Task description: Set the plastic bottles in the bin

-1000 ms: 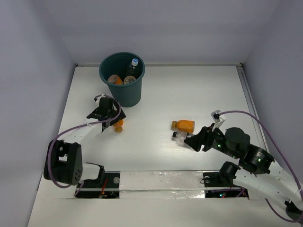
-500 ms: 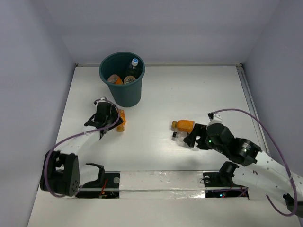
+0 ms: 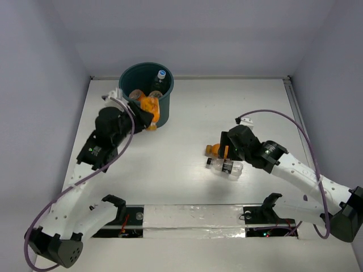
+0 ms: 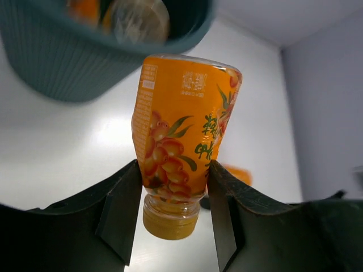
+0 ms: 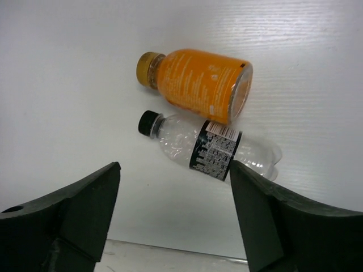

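Left gripper (image 4: 174,170): fingers partly closed, pinching one orange bottle (image 4: 181,130) near its neck, cap end toward the wrist.
Right gripper (image 5: 174,166): fingers spread wide, holding nothing, poised over two lying bottles.
Held bottle: raised just in front of the bin (image 3: 161,113), near its rim, not inside.
On the table (image 3: 187,113): two bottles side by side, one orange table bottle (image 5: 198,85) and one clear bottle (image 5: 215,150) with a dark label.
In the bin: three bottles (image 3: 160,76) show.
Total: six bottles, one bin.

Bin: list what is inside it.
Inside the bin: two orange bottles and a dark, white-capped bottle. Anything beneath them, and the bin's floor, is covered.
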Controlling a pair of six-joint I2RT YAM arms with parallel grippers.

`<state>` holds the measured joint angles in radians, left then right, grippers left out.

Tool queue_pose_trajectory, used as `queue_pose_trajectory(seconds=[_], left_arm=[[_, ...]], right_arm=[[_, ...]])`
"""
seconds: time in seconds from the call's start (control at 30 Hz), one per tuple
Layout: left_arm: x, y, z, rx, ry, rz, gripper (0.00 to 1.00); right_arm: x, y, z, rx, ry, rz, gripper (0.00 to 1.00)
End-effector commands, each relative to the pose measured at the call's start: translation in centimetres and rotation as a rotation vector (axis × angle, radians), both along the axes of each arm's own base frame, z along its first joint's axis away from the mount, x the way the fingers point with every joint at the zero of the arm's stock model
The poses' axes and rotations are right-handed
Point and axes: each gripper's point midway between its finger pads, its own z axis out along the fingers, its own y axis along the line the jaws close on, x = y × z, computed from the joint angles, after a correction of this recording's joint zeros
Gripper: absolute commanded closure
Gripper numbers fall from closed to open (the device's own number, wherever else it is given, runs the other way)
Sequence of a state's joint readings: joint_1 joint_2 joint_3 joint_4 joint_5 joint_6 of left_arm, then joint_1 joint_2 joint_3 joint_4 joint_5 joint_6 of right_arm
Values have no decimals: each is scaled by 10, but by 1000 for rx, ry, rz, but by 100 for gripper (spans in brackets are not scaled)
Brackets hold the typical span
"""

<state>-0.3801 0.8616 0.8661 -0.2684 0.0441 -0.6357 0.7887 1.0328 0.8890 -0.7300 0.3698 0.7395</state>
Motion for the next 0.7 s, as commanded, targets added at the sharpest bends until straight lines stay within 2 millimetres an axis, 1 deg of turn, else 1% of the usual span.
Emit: queue_pose_trajectory(seconds=[0.0,0.03,0.07,0.1,0.13,0.17,0.2,0.23,0.27,0.3,0.33,0.37,0.4,0.43,0.47,0.5,0.57,0.63,0.67], left_arm=[[12,2,109,-34,-224,14,57],[25,-1,112,4,-225,10,57],[33,-1,122,19,-241,15,57],[44,9,153,25,-303,68,57],[70,18,148,64,-280,104,56],[83,22,152,70,-277,118,56],[91,26,180,58,-320,125,56],[117,32,168,81,-276,149,56],[128,34,168,90,-268,160,56],[133,32,184,79,-287,139,56],[151,28,170,93,-245,135,56],[160,33,167,101,-232,148,56],[164,33,173,102,-238,154,56],[177,35,161,109,-212,163,56],[181,34,158,110,-210,165,56],[188,32,155,104,-217,164,56],[193,31,150,97,-220,162,56],[199,29,136,87,-195,165,56],[199,28,132,85,-187,166,56]], right_arm=[[14,-8,20,-95,-47,107,20],[19,-12,19,-103,-31,115,22],[18,-10,18,-103,-7,164,25],[19,-8,17,-95,10,193,27],[25,-4,16,-86,32,216,28],[24,0,15,-92,53,254,28],[26,4,14,-95,66,272,28],[24,7,11,-105,97,304,28],[32,11,10,-146,124,334,28],[36,9,8,-179,142,334,28],[32,4,2,-222,187,345,28],[42,2,1,-278,195,353,27],[46,-1,1,-306,201,343,25],[49,-3,2,-328,200,337,25],[51,-5,2,-347,204,343,25],[57,-4,5,-343,197,335,23],[60,-2,7,-347,200,341,21],[65,-2,7,-373,207,333,18],[65,-5,7,-392,218,338,17]])
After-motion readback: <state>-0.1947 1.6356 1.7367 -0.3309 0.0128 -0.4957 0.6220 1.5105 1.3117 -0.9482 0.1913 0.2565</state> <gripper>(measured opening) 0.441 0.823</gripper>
